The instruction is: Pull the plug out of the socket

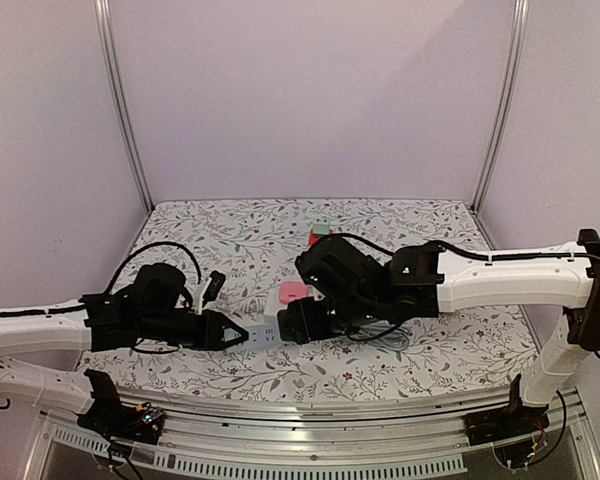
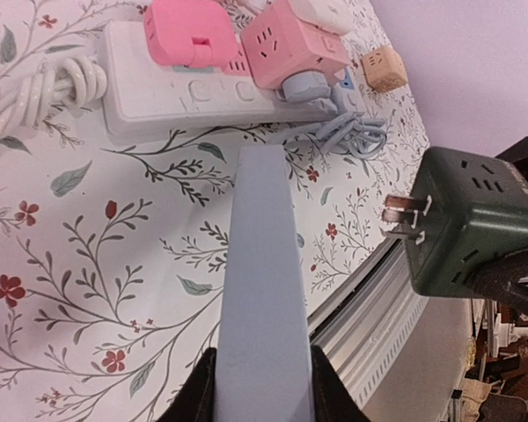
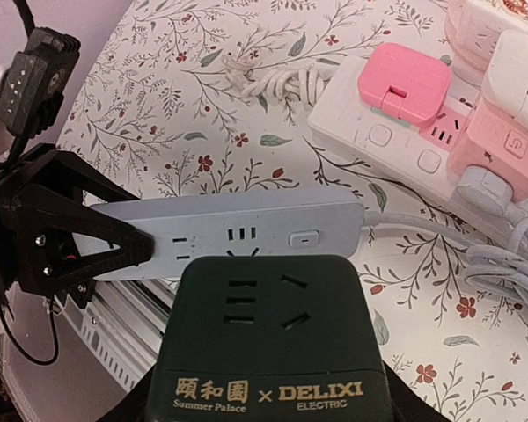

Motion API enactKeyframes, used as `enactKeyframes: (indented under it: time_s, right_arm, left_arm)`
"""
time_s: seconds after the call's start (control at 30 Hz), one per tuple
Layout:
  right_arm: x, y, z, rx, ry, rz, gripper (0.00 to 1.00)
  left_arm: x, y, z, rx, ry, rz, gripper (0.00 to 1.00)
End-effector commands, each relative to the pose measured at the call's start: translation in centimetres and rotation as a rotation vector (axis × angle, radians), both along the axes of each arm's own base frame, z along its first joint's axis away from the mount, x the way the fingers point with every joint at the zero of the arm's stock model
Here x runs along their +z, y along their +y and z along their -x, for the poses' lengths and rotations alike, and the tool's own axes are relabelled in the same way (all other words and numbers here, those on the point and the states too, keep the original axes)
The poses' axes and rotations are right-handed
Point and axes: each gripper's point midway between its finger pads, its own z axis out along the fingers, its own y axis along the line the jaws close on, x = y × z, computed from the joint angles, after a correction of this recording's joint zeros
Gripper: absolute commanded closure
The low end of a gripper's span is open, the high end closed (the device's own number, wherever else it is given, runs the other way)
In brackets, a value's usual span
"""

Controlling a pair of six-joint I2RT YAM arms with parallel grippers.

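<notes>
Beside the grey strip [image 3: 238,236] gripped by the left claw [image 1: 235,333], green plug [image 3: 268,352] tight in the right claw [image 1: 300,322].

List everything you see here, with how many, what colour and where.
grey power strip: one, pale grey, in the left claw.
adapter cube: one, dark green, in the right claw, prongs bare, off the strip.
white power strip: one, white, on the cloth.
pink plug: one, pink, on the white strip.
pink socket cube: one, pink, by the white strip's end.
tan cube: one, tan, beyond the pink cube.
small cubes: two, green and red, far middle.
floral cloth: one, white, covering the table.
left claw: one, black, shut on the grey strip.
right claw: one, black, shut on the adapter cube.
</notes>
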Motion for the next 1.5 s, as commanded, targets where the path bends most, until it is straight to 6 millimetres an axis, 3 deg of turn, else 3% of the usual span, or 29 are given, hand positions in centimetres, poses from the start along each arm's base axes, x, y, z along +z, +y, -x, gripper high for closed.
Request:
enactKeyframes:
  time_s: [0.0, 0.2, 0.37, 0.5, 0.73, 0.9, 1.17, 1.47]
  right_arm:
    - [-0.2, 0.4, 0.1, -0.023, -0.017, 0.022, 0.86]
    - [0.2, -0.3, -0.4, -0.052, -0.045, 0.033, 0.86]
    - [1.4, -3.4, -1.9, -0.123, -0.127, 0.064, 0.86]
    - [2.1, -7.8, -3.5, -0.206, -0.142, 0.076, 0.85]
    - [0.3, -17.1, -6.5, -0.388, -0.139, 0.182, 0.85]
    - [0.0, -21.7, -8.7, -0.486, -0.144, 0.209, 0.85]
    - [-0.5, -24.6, -12.9, -0.566, -0.176, 0.245, 0.85]
    - [-4.3, -26.0, -17.3, -0.604, -0.102, 0.255, 0.84]
  left_arm:
    - [-0.3, 1.1, -0.4, 0.051, 0.028, 0.016, 1.0]
    - [0.2, 1.3, -0.2, 0.042, 0.009, 0.032, 1.0]
    - [0.4, 1.8, 0.1, 0.049, 0.0, 0.046, 1.0]
    - [0.2, 2.0, 0.3, 0.048, 0.004, 0.048, 1.0]
    - [-0.1, 1.9, 0.4, 0.031, 0.015, 0.047, 1.0]
    - [-0.6, 1.8, 0.5, 0.026, 0.032, 0.045, 1.0]
    - [-2.2, 3.1, 0.1, 0.094, 0.057, 0.01, 1.0]
    - [-4.0, 3.6, 0.5, 0.125, 0.123, 0.008, 1.0]
